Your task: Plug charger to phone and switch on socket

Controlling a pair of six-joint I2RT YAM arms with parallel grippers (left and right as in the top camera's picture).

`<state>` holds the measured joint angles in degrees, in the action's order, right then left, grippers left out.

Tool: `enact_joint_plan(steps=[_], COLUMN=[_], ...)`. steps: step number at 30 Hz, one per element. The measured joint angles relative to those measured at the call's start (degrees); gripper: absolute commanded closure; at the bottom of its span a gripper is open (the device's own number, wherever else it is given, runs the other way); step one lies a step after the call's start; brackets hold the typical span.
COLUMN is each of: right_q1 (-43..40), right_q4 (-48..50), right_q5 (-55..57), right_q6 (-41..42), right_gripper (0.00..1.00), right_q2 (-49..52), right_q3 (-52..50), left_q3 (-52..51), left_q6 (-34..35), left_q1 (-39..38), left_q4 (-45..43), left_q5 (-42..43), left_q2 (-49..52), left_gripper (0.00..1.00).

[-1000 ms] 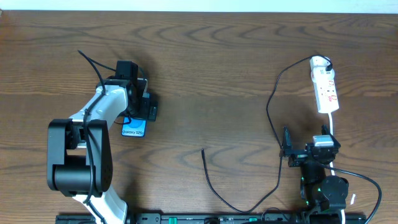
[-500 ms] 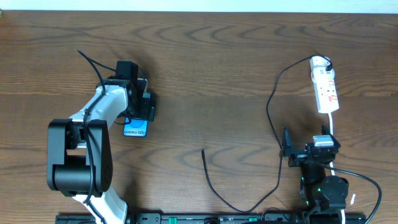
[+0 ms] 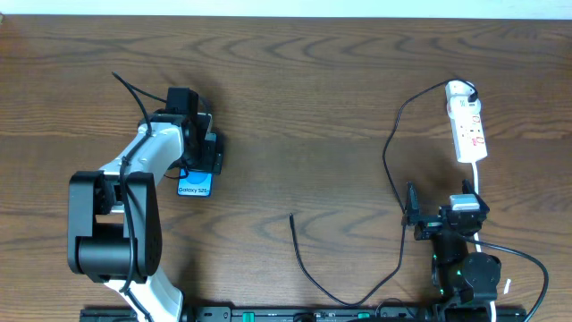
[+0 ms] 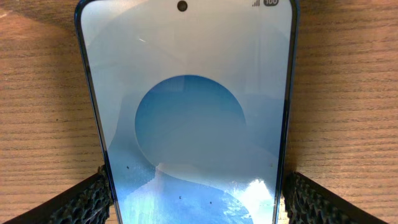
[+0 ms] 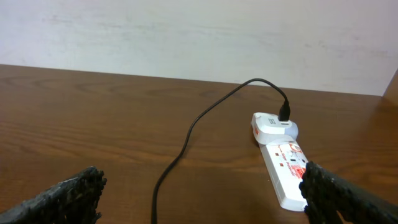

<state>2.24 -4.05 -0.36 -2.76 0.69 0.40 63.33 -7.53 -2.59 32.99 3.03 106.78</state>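
Along the bottom of the overhead view sit the two arm bases. Just above them the charger loops low across the lower middle of the frame. Its free plug tip lies bare on the wooden table in the lower centre, touching nothing and well apart from the phone.

At the lower right, the right gripper points up the frame. In its wrist view the right gripper has its fingers spread to the two bottom corners, with the cable and socket in view between them.

At the left, a little higher in the overhead view, the left gripper stands over the phone, whose blue lower end shows beneath it. The left wrist view fills with the phone, lying screen up and lit. The left gripper has its pads against both long edges, clamped on it.

Farther up the right side the cable climbs to the socket in the upper right. In the right wrist view the charger arcs into a white adapter at the far end of the socket. A pale wall rises behind.
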Motion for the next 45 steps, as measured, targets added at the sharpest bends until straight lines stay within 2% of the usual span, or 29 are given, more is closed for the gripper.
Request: enact_joint_plan(steps=[21,25,45], right_q1=[0.0,0.0,0.0], right_q4=[0.0,0.0,0.0], right_q5=[0.0,0.0,0.0], right_q6=[0.0,0.0,0.0], right_gripper=[0.01,0.01,0.01], right_q2=[0.0,0.0,0.0], right_q3=[0.0,0.0,0.0], left_q3=[-0.2,-0.2,-0.2], left_q6=[0.0,0.1,0.0], left_q1=[0.0,0.0,0.0], left_q4=[-0.2,-0.3,-0.5], left_q5=[0.0,0.0,0.0], left_q2=[0.0,0.0,0.0], left_gripper=[0.14,0.19,0.2])
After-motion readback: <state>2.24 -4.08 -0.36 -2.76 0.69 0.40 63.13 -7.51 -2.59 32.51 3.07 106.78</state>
